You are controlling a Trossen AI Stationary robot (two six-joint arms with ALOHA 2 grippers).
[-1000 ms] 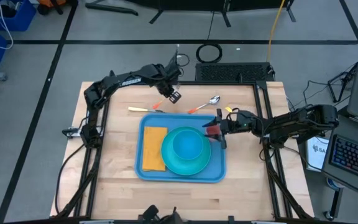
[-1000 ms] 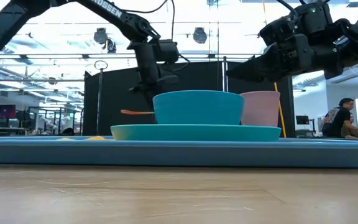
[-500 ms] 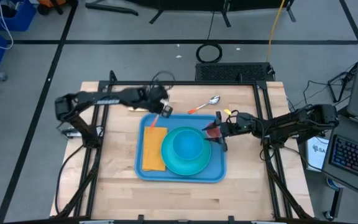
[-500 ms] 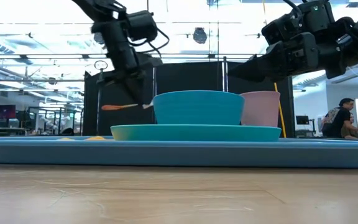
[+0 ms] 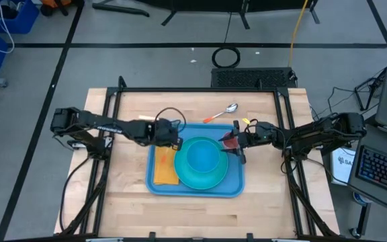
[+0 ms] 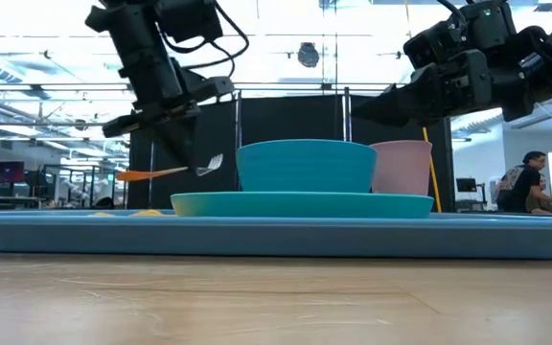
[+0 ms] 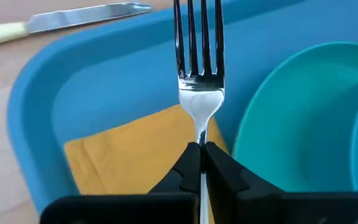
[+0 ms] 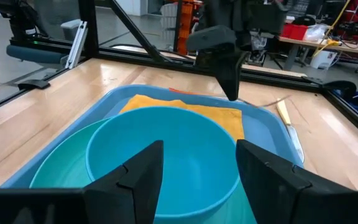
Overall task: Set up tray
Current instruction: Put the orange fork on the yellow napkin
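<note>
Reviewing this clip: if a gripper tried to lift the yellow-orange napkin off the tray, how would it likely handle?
The napkin lies thin and flat on the tray, so it is probably floppy and light. With so little edge showing, fingers might struggle to get under it. It may also slide on the smooth tray if pushed.

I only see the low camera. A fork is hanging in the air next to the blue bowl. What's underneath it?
Observer: A yellow napkin, lying flat in the tray beside the plate. The left gripper holds the fork by its handle above it.
Operator: Where's the knife? I can't see one.
Observer: The knife lies on the table, just outside the tray's rim.
Operator: And a spoon?
Observer: The spoon is on the table too, beyond the tray's far edge.
</note>
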